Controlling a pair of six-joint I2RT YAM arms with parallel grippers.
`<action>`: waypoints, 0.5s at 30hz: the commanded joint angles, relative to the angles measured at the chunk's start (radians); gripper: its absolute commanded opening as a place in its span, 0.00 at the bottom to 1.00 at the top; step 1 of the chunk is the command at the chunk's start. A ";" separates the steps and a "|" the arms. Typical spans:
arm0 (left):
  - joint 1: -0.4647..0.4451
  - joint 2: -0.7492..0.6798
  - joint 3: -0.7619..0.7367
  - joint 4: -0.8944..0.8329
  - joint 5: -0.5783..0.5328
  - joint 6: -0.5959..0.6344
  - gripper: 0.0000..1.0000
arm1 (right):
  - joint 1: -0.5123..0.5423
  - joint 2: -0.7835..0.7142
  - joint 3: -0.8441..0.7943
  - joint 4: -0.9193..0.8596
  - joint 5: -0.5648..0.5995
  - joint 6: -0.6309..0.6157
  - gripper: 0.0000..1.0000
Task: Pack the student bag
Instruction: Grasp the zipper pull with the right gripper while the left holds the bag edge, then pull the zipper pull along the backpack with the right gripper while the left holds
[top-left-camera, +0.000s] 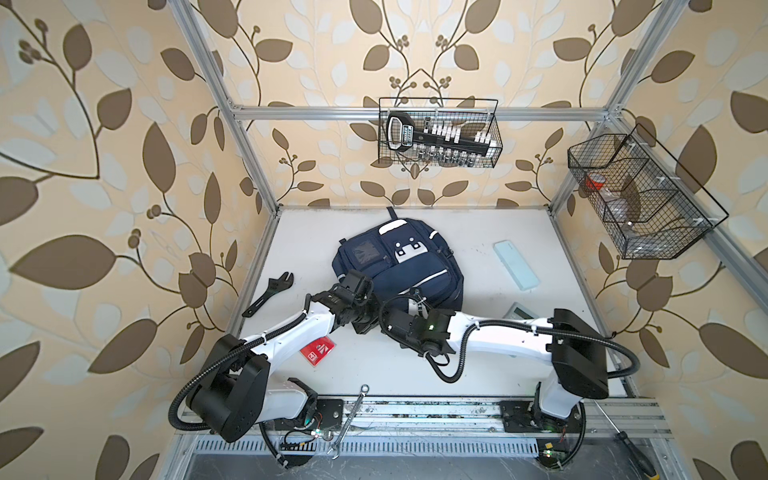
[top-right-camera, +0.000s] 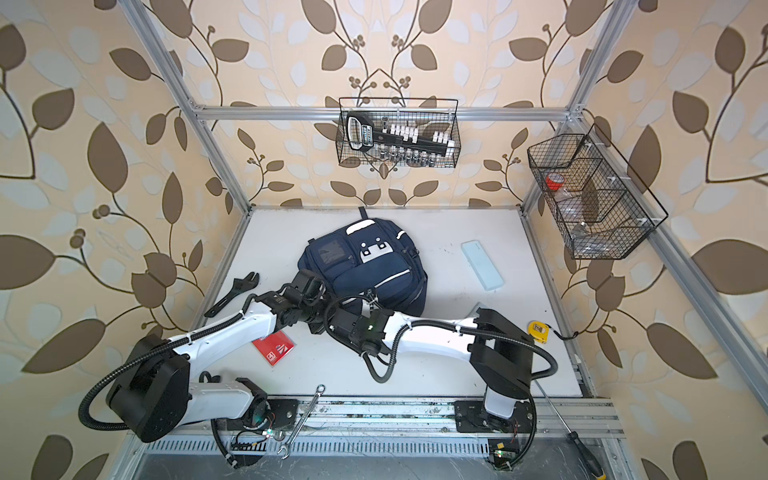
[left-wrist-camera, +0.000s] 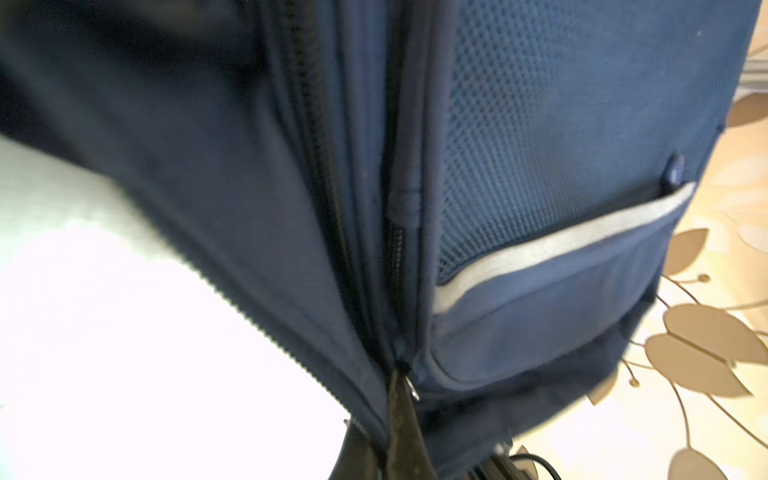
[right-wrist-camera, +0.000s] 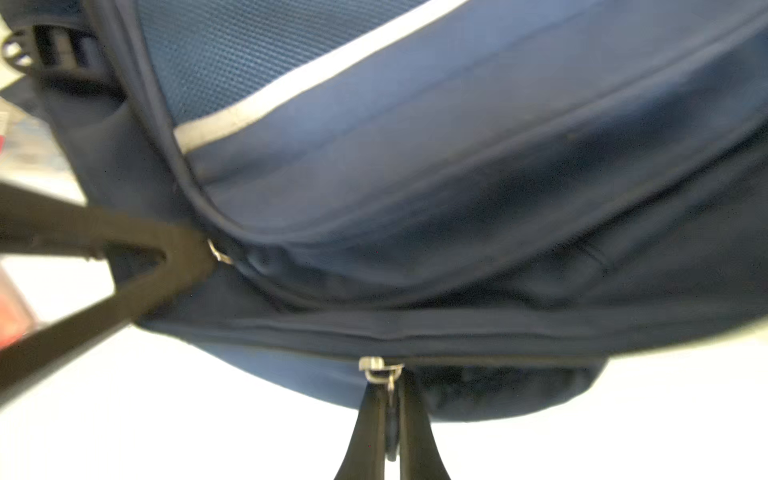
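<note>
The student bag (top-left-camera: 399, 266) is laid flat mid-tabletop (top-left-camera: 478, 361), long axis running away from the arms. At its near end the left hand (left-wrist-camera: 401, 388) is pinched on a zip pull (left-wrist-camera: 412, 388), the right hand (right-wrist-camera: 390, 390), just beside, on a second zip pull (right-wrist-camera: 380, 368).

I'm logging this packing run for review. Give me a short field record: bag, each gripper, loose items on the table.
bag: student bag, lying front up, mid-table
left gripper: shut on zip pull
right gripper: shut on second zip pull
loose items: light-blue case, red booklet, black wrench
</note>
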 joint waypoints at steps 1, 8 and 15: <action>0.063 0.006 0.074 -0.072 -0.173 0.017 0.00 | -0.025 -0.079 -0.105 -0.107 0.027 -0.028 0.00; 0.135 0.025 0.112 -0.100 -0.211 0.042 0.00 | -0.141 -0.260 -0.285 -0.067 0.029 -0.111 0.00; 0.237 0.194 0.218 -0.101 -0.206 0.073 0.00 | -0.207 -0.465 -0.412 0.128 -0.151 -0.270 0.00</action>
